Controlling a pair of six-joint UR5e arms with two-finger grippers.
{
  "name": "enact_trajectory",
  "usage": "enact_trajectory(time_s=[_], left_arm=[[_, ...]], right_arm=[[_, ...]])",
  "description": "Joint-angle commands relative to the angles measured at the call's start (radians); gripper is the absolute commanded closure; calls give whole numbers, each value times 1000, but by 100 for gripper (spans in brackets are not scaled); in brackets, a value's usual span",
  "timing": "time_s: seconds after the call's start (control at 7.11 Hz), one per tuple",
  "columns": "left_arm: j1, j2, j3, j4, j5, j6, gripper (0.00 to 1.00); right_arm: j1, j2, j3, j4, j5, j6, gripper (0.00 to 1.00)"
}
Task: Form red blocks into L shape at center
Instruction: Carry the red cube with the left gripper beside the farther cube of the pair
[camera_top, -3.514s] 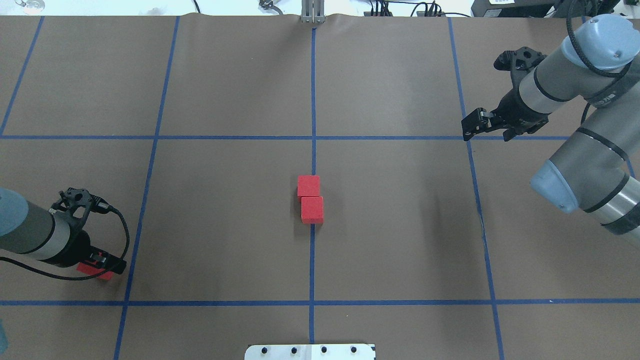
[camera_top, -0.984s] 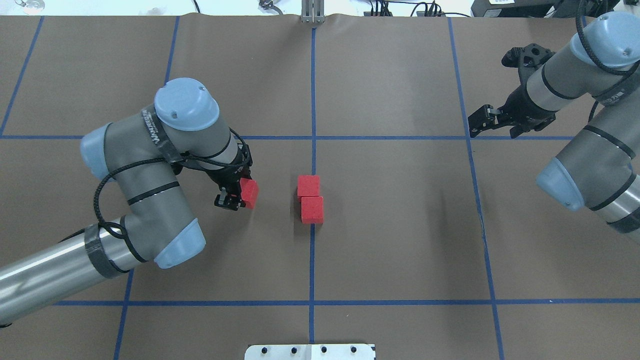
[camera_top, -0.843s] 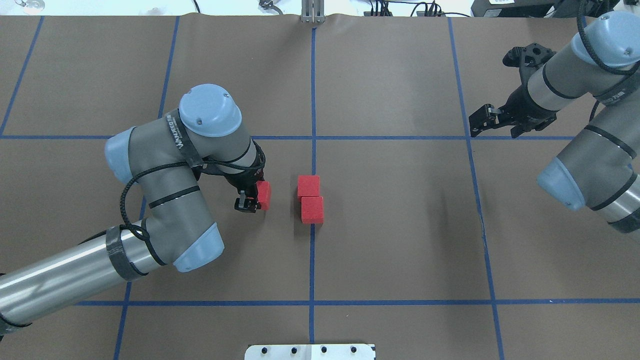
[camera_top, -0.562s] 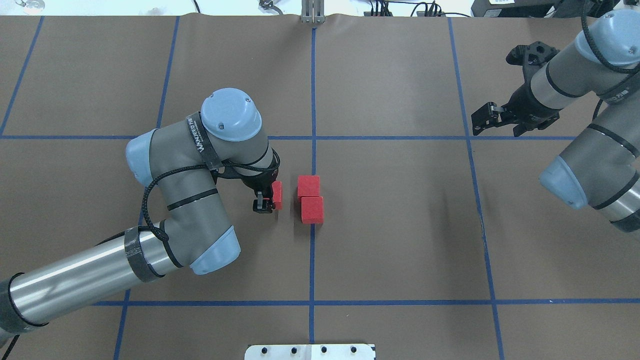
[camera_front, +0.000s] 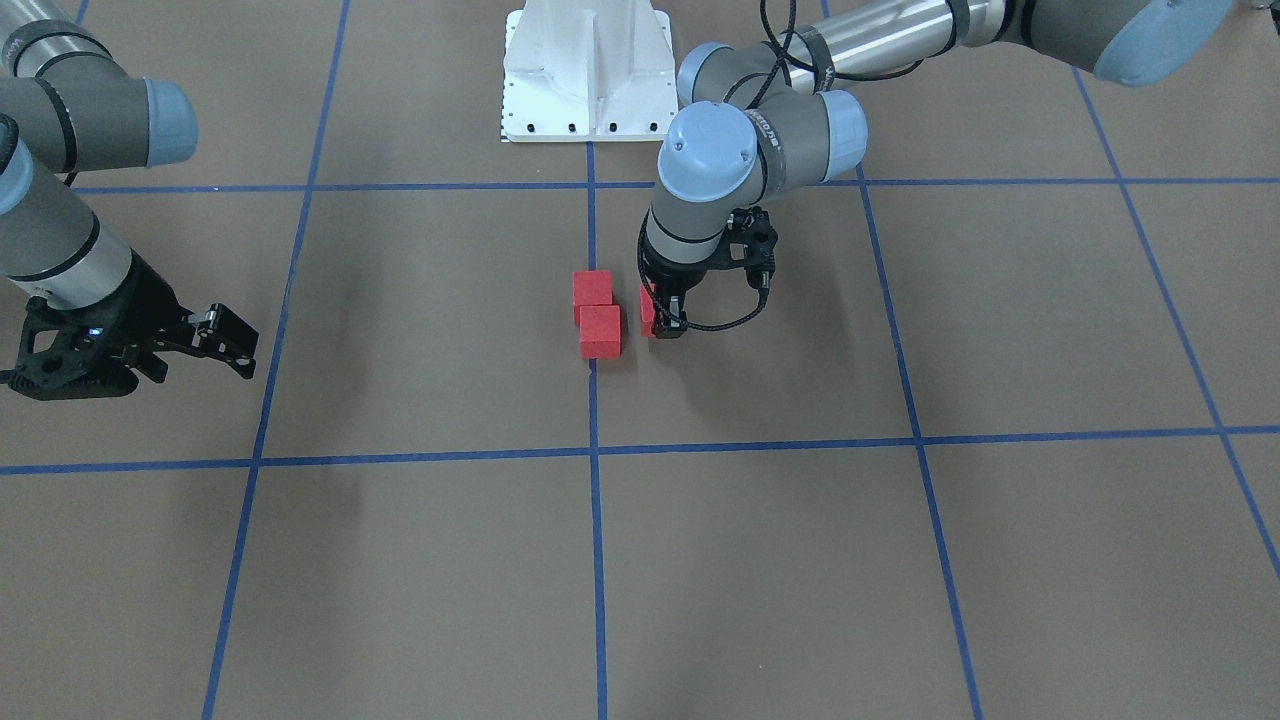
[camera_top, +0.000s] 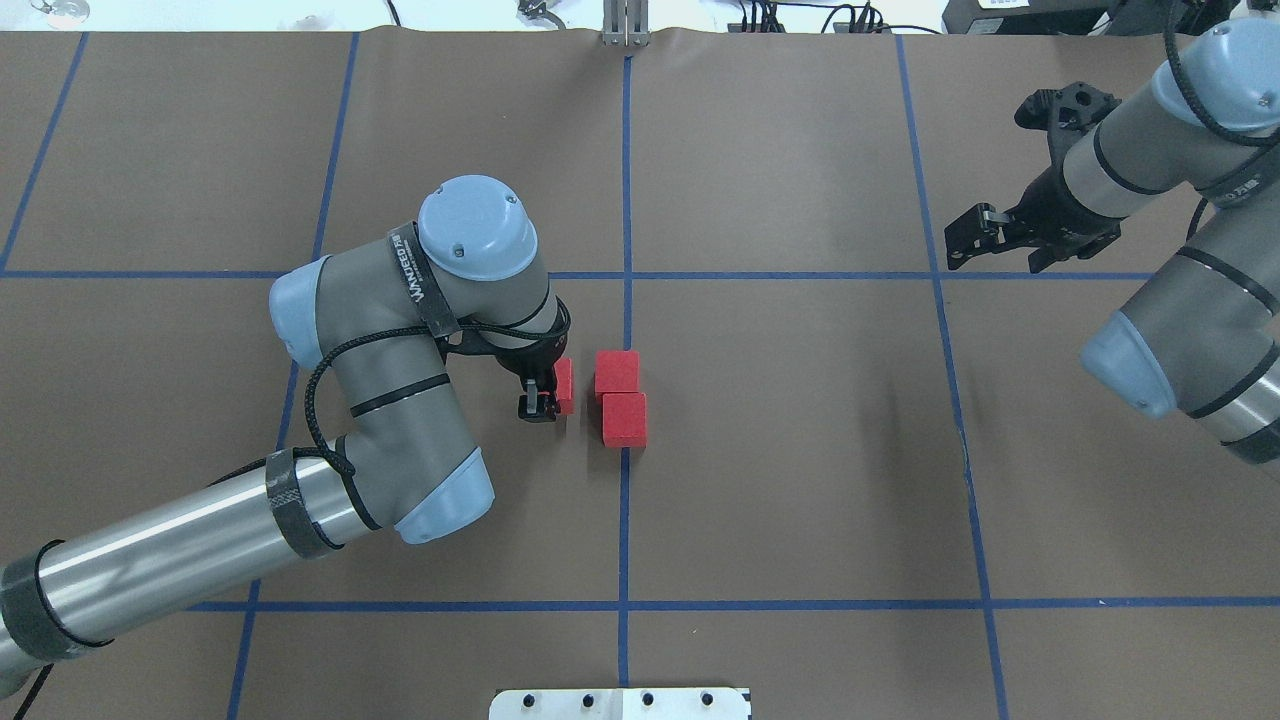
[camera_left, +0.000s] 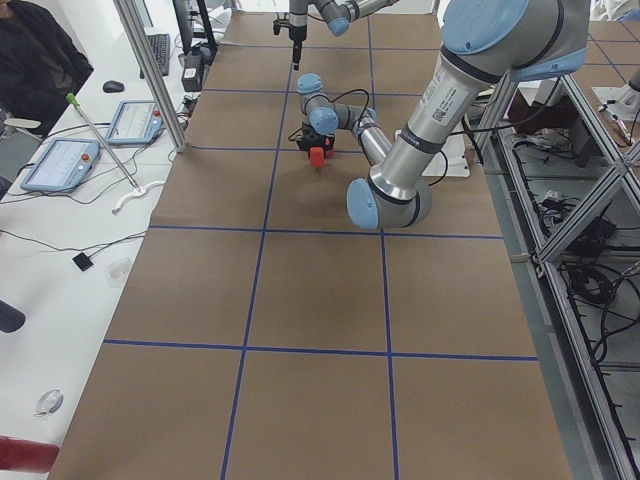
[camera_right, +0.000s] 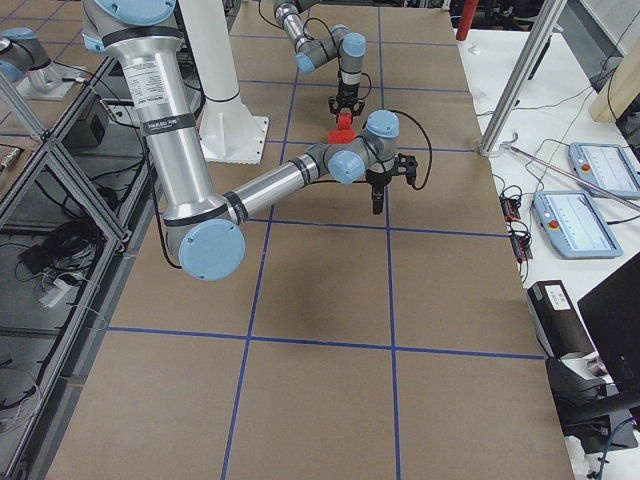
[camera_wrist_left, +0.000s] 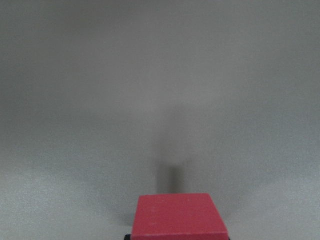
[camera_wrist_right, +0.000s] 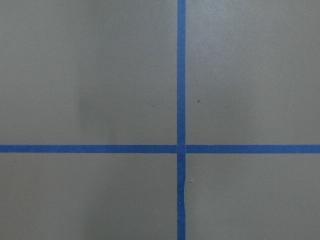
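Overhead exterior shows, nearest the robot, a white base plate (camera_top: 620, 703) with four dark screw holes. Beyond it, three red blocks lie around the center tape line (camera_top: 624, 500). The nearest block (camera_top: 624, 418) sits on the line. The second block (camera_top: 617, 371) touches its far side and is shifted slightly toward the robot's left. The third block (camera_top: 565, 385) is pinched in the left gripper (camera_top: 548, 398), just beside the second with a narrow gap, on the robot's left of the line. Whether it rests on the brown paper (camera_top: 800, 450) or hangs just above it cannot be told. The left wrist camera shows this block's top (camera_wrist_left: 179, 220) at the bottom edge, with bare paper beyond. A black strap (camera_top: 412, 280) on the left arm carries white lettering too small to read. Farthest, the right gripper (camera_top: 962, 243) hangs over a blue tape crossing (camera_wrist_right: 181, 148), well apart from the blocks, with its jaws spread and nothing between them.
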Motion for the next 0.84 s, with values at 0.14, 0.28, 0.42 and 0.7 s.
enact_trajectory(time_s=[0.14,0.28,0.42,0.7], left_arm=[[0,-41,71,-42,0,1,100],[0,-46,76,-42,0,1,100],[-3,-47,81,-43,0,1,100],[-3,-50,82,-43,0,-1,100]], right_arm=[[-1,0,-1,0,0,0,1],[-1,0,-1,0,0,0,1],[-1,0,-1,0,0,0,1],[-1,0,-1,0,0,0,1]])
